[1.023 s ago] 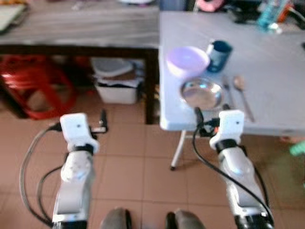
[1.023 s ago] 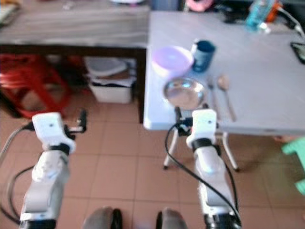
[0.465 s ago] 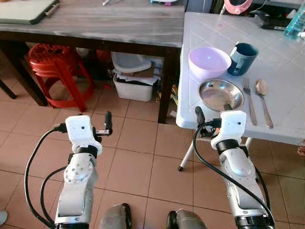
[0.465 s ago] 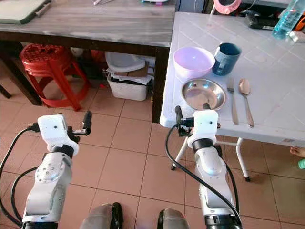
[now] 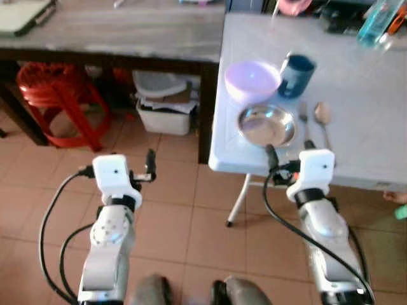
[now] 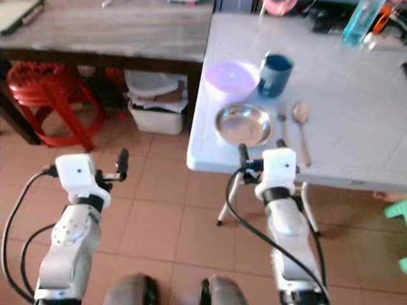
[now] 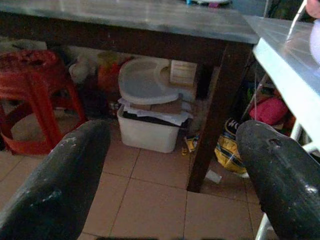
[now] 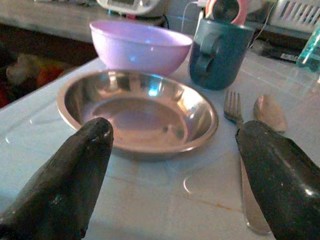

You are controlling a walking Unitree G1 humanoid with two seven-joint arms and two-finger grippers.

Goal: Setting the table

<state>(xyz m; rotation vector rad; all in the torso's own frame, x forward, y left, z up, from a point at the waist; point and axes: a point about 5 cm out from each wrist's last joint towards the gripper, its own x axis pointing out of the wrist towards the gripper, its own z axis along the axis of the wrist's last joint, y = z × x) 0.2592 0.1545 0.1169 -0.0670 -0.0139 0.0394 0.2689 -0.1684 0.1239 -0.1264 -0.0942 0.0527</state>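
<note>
Your right claw (image 5: 287, 150) hovers wide open at the white bench's (image 5: 369, 101) near edge, right of centre in frame, fingers pointing at the steel plate (image 5: 267, 124). Just beyond the plate sit the purple bowl (image 5: 252, 80) and blue mug (image 5: 296, 75); fork (image 5: 303, 117) and spoon (image 5: 322, 118) lie beside it. Your left claw (image 5: 150, 166), also spread wide, hangs over the tiled floor at lower left, facing a red stool (image 5: 54, 95) and white bin (image 5: 163, 108) under the dark wooden bench (image 5: 121, 38).
</note>
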